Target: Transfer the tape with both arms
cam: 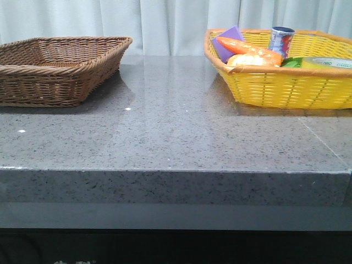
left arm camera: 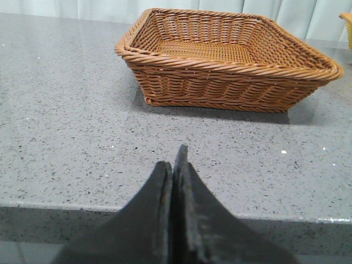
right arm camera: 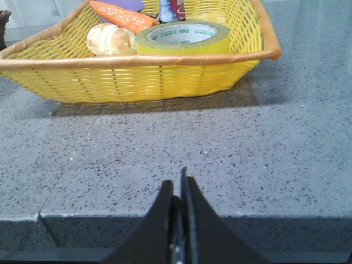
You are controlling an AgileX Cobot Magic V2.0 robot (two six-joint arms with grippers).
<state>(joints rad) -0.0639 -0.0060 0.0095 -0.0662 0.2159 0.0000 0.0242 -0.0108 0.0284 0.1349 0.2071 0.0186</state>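
Note:
The tape (right arm camera: pixel 183 37), a wide yellow roll with a white core and green lettering, lies flat in the yellow basket (right arm camera: pixel 137 77); in the front view only its top (cam: pixel 329 62) shows above the basket rim at the right. My right gripper (right arm camera: pixel 178 184) is shut and empty, near the table's front edge, well short of the basket. My left gripper (left arm camera: pixel 173 159) is shut and empty at the table's front edge, facing the brown wicker basket (left arm camera: pixel 220 82). Neither arm shows in the front view.
The yellow basket (cam: pixel 286 82) also holds a carrot (right arm camera: pixel 124 15), a bread roll (right arm camera: pixel 110 39), a purple block (cam: pixel 226 44) and a small printed can (cam: pixel 281 40). The brown wicker basket (cam: pixel 55 69) stands at the back left with nothing visible inside. Grey speckled tabletop (cam: pixel 176 121) lies between.

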